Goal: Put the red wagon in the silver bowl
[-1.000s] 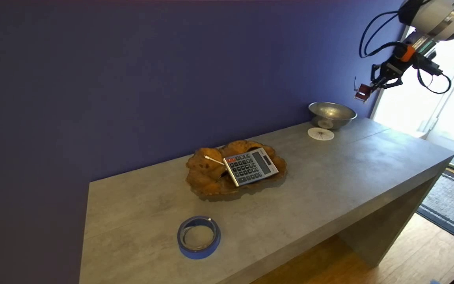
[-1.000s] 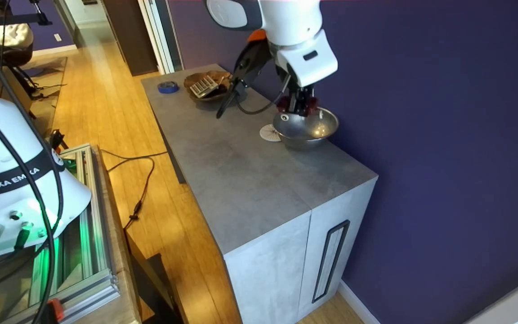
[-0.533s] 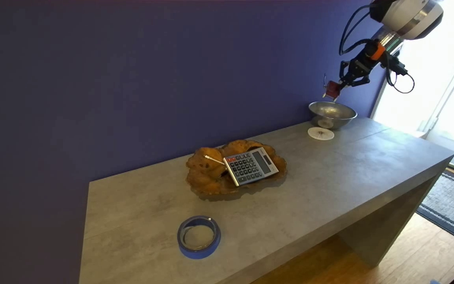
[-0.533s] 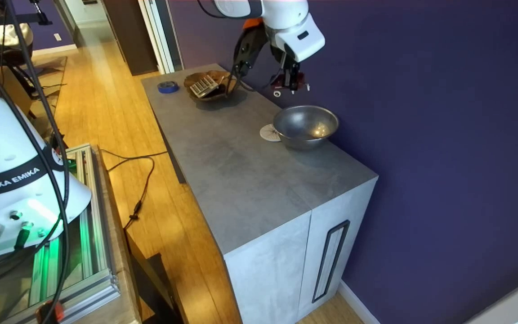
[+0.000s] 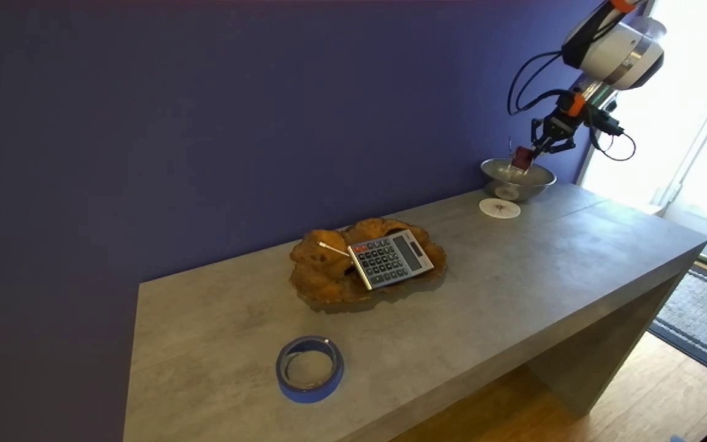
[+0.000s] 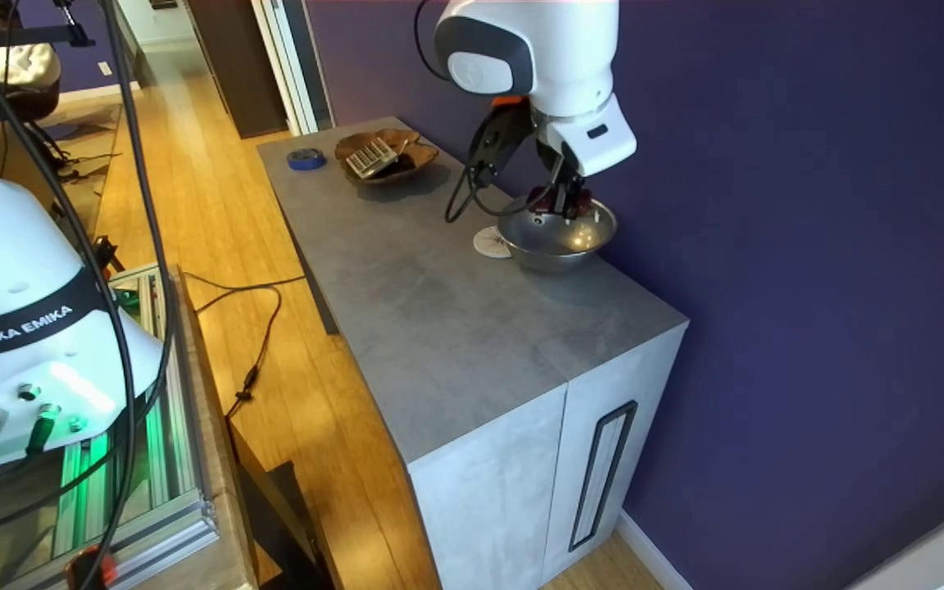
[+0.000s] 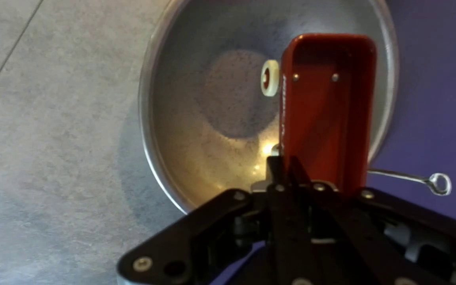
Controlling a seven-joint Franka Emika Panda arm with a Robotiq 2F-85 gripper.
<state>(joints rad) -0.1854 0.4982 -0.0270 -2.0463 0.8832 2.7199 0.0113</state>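
Jaws clamped on side wall of red wagon [image 7: 323, 122], at mouth of silver bowl [image 7: 145, 118]

Wrist view: gripper [image 7: 286, 164] pinches one long side of the wagon, one finger outside, the other within the bed. White wheel [image 7: 270, 78] shows past that same side; thin metal handle [image 7: 402, 175] with looped end sticks out opposite, past the bowl's rim. In both exterior views, wagon at the bowl's opening; touching the metal or not, cannot tell. Bowl stands on grey table [image 5: 218, 344], near purple wall [image 5: 267, 123], white disc [image 5: 499, 209] just beside it. Farther along, in an exterior view: brown tray [image 5: 323, 279], with calculator [image 5: 390, 259] and thin pale stick [image 5: 333, 248] resting in it; roll of blue tape [image 5: 310, 393] well apart from the bowl.
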